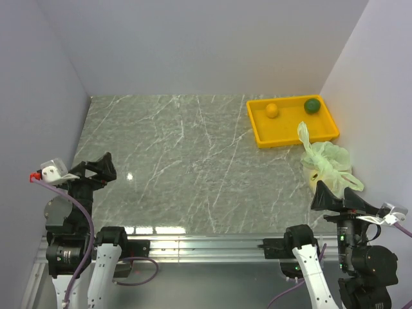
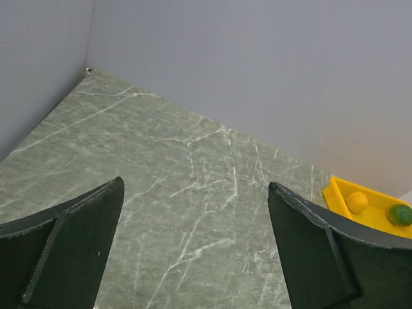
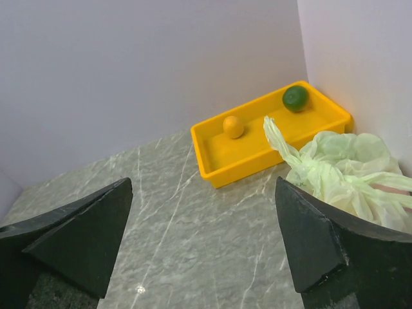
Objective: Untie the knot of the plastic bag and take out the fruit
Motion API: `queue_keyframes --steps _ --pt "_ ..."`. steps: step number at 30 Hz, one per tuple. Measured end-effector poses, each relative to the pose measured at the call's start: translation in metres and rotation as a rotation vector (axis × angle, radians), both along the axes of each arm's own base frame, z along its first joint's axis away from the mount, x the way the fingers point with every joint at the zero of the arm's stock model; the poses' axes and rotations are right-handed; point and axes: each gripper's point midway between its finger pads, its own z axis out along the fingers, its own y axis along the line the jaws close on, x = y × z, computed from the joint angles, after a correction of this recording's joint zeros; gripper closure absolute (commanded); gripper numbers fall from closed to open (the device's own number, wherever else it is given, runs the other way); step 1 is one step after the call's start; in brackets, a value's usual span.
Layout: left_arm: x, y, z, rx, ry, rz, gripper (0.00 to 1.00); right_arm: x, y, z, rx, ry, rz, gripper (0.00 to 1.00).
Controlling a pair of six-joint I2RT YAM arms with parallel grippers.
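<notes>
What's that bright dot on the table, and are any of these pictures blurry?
Top external: the dot is likely lamp glare on the glossy table; picture sharp. Right wrist: a fainter glint, plastic bag crisp. Left wrist: even light, yellow tray slightly soft.

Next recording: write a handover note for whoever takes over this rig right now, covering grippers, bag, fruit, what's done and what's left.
Left gripper: open, empty, far left, away from the bag.
Right gripper: open, empty, just short of the plastic bag.
Bag lies beside the yellow tray; its knot is tied, with the tail pointing at the tray.
Fruit: inside the bag, something yellow shows through.
Tray holds an orange round fruit and a dark green round fruit.
Done: nothing. Left: untie the knot, take out the fruit.
</notes>
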Motion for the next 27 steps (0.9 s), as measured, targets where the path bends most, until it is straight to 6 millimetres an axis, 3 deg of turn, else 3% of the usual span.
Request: queue_keyframes --steps 8,12,19,23,27 --pt "0.003 0.000 -0.004 0.000 0.022 -0.001 0.01 0.003 0.000 -0.002 0.041 0.035 -0.005 0.00" --pt "0.009 -0.002 -0.015 -0.011 0.049 -0.007 0.01 0.028 0.003 -0.009 0.113 0.158 -0.031 0.00" --pt "0.023 -0.021 -0.036 -0.013 0.120 -0.111 0.01 0.097 -0.005 -0.072 0.215 0.551 -0.242 0.00" --pt "0.023 -0.034 -0.042 -0.012 0.129 -0.183 0.01 0.120 -0.017 -0.102 0.227 0.671 -0.384 0.00" --pt "0.021 -0.049 -0.040 -0.002 0.122 -0.260 0.01 0.134 -0.049 -0.133 0.238 0.776 -0.569 0.00"
